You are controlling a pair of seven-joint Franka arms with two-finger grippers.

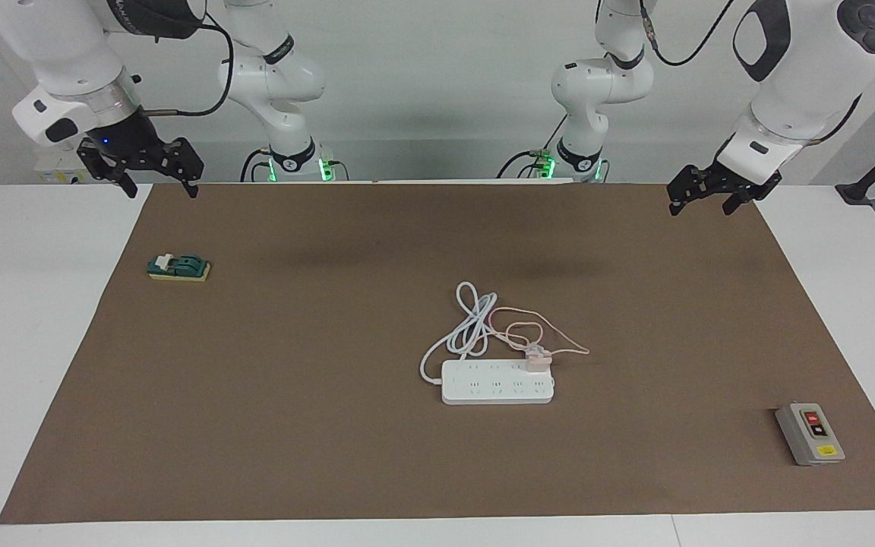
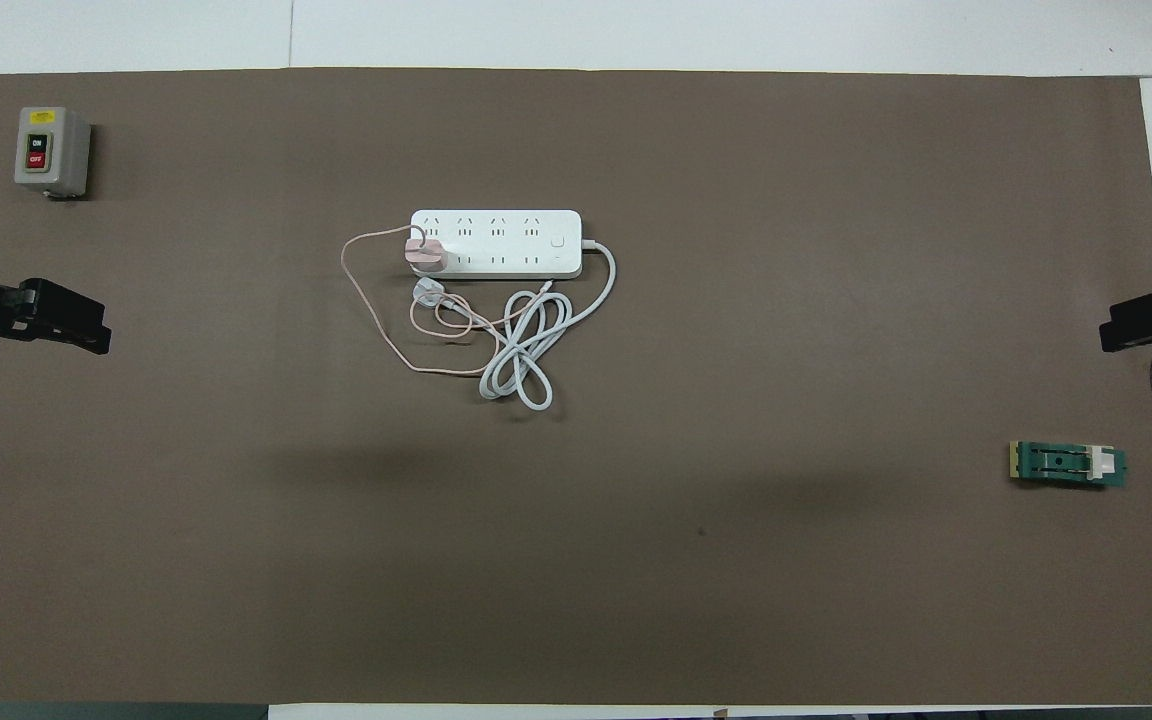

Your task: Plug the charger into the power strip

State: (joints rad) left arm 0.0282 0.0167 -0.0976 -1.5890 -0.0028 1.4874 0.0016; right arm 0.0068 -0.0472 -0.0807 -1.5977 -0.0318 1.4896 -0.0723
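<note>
- Both grippers hung empty with fingers spread: the left gripper (image 1: 702,197) over the middle of the mat's edge at the left arm's end, the right gripper (image 1: 156,176) over the matching place at the right arm's end.
- Mid-mat lay the power strip (image 1: 498,382), its long axis running from one arm's end of the table toward the other.
- Its end toward the left arm carried the charger (image 1: 538,360), which sat on the row of sockets nearer the robots and looked already seated.
- Judged by position, the left gripper was the closer one; the charger lay farther from the robots than it and toward the table's middle.
- Looped on the mat just nearer the robots than the strip, the pink cable (image 2: 376,325) and the white cord (image 1: 466,323) crowded the approach.
- Well clear of it sat the grey switch box (image 1: 810,433) and the green block (image 1: 179,267).
</note>
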